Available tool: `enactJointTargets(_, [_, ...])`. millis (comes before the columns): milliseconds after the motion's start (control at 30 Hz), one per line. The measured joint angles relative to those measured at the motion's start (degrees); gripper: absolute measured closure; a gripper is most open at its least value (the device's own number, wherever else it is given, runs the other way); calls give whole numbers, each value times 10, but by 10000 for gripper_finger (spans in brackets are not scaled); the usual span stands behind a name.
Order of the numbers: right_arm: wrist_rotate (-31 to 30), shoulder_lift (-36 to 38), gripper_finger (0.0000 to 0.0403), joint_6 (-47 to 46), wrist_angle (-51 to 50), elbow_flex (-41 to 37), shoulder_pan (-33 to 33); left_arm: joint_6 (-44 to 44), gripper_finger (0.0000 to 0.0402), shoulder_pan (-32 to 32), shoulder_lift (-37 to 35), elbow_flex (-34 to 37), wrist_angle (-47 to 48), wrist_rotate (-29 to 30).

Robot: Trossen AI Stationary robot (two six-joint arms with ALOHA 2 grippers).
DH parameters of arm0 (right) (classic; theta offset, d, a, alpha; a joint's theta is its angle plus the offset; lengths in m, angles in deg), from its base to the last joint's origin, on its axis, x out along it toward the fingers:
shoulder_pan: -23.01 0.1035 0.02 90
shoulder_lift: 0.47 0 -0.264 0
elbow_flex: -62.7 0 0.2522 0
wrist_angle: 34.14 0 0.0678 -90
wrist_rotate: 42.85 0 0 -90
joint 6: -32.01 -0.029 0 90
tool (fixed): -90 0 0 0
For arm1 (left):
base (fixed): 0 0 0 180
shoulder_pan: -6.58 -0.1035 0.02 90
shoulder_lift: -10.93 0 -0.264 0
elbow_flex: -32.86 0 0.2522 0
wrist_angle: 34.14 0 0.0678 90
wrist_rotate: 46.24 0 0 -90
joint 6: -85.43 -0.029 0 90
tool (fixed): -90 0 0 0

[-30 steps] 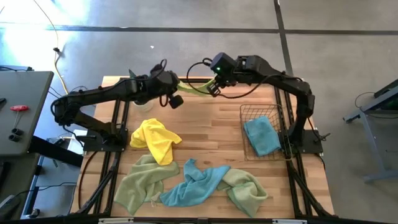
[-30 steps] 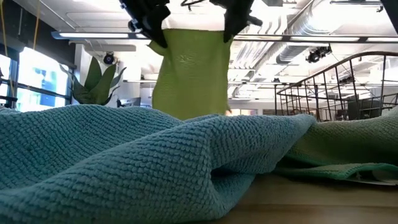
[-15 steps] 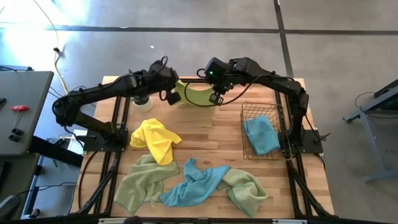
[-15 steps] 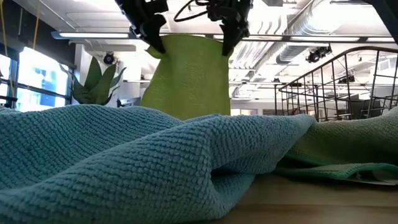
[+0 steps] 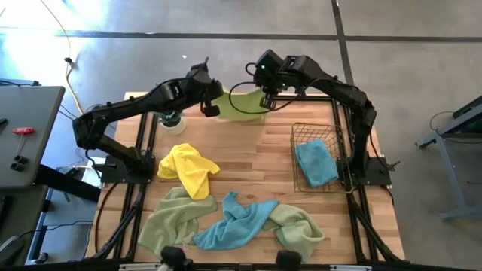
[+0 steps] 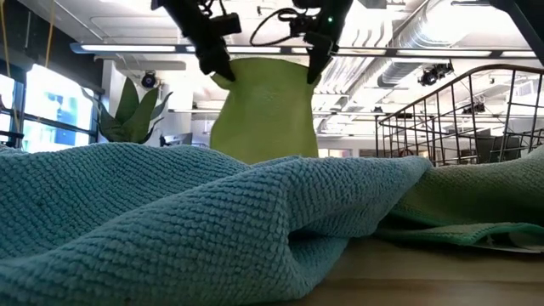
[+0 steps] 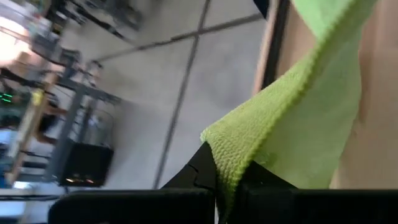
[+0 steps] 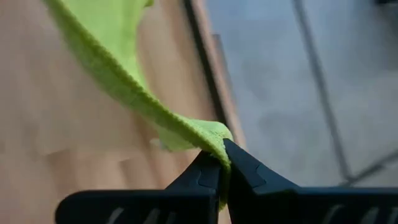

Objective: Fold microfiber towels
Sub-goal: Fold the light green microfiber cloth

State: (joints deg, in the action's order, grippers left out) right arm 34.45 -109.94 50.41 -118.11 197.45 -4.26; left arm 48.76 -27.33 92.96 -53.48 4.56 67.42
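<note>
Lime towel (image 5: 242,106) hangs at table's far edge, top edge strung L-R between my grippers. L gripper (image 5: 210,97) pinches one corner, R gripper (image 5: 266,95) other. Both equally near; rest droops toward tabletop.

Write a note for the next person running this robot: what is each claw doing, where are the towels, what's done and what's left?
Left gripper and right gripper: both shut on the lime green towel, held up between them over the table's far edge.
Done: one light blue towel lies in the wire basket.
Left: the yellow towel, a pale green towel, another blue towel and another green towel, all crumpled on the table.
</note>
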Motion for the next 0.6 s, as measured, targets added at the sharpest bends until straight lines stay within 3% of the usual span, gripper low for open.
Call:
enactJointTargets(133, [-63, 0, 402, 11, 18, 0, 5, -14, 401, 0, 1, 0, -25, 12])
enactJointTargets(233, [-19, 0, 402, -14, -5, 0, 10, -17, 401, 3, 1, 0, -23, 5])
enactJointTargets(300, [11, 0, 402, -35, -37, 0, 18, 3, 401, 7, 1, 0, 7, -28])
enactJointTargets(467, [35, 0, 402, -90, -93, 0, 46, 113, 401, 29, 14, 0, 151, -175])
enactJointTargets(600, [99, -19, 402, -136, -130, 1, 72, 163, 401, 61, 38, 0, 197, -202])
